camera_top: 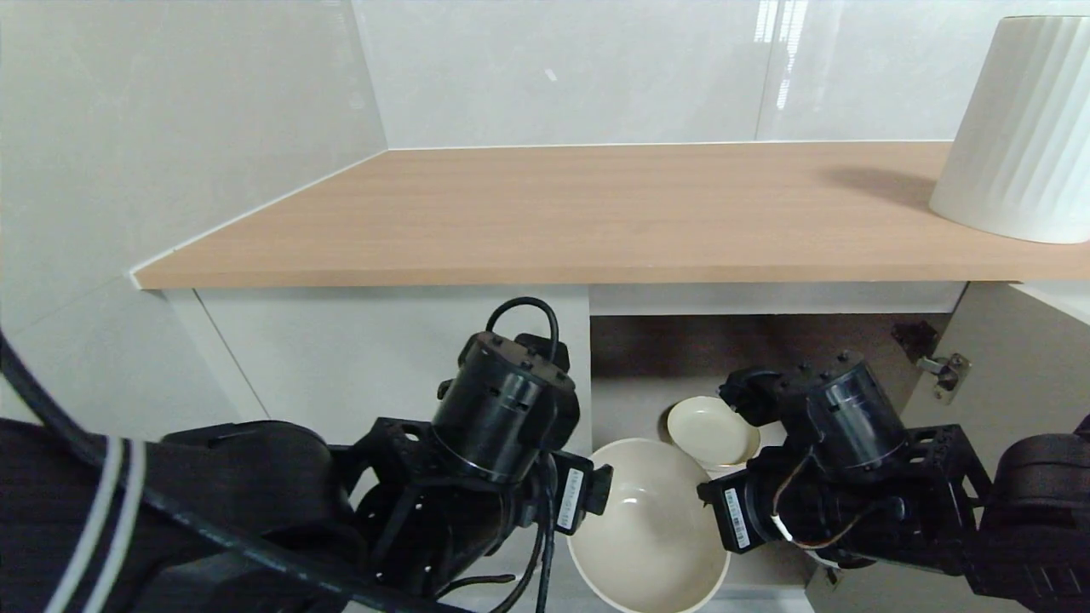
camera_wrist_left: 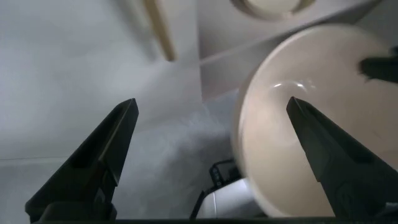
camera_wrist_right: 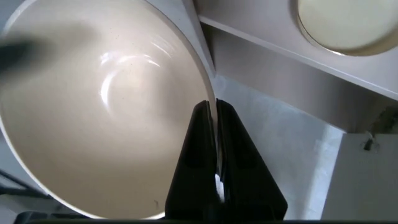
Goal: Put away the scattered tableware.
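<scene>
From the head view, a wooden counter [camera_top: 596,213] ran along the wall with a white ribbed vessel [camera_top: 1022,128] standing at its far right. Below it the cupboard [camera_top: 766,340] stood open, its door [camera_top: 1005,375] swung out to the right. A large cream bowl [camera_top: 651,528] sat in front of the opening, between the left arm [camera_top: 502,409] and the right arm [camera_top: 843,417]. A small dish [camera_top: 714,432] lay behind it on the shelf inside. The bowl's hollow faced up toward the camera. Being round, it had no long axis to speak of. This view hid both sets of fingertips.

The left wrist view settled one of them. The left pincer [camera_wrist_left: 211,102] was spread wide, with its two dark fingers [camera_wrist_left: 99,162] far apart and nothing clamped. The bowl's near rim lay between them, and one finger crossed in front of its inside. The small dish peeked in at the edge of the picture, on the shelf.

The right wrist view gave what the others could not. The right pincer [camera_wrist_right: 215,124] was pinched tight on the bowl's thin rim, with one finger inside the wall and one outside. The small dish rested flat on the shelf beyond, well apart from the bowl.
</scene>
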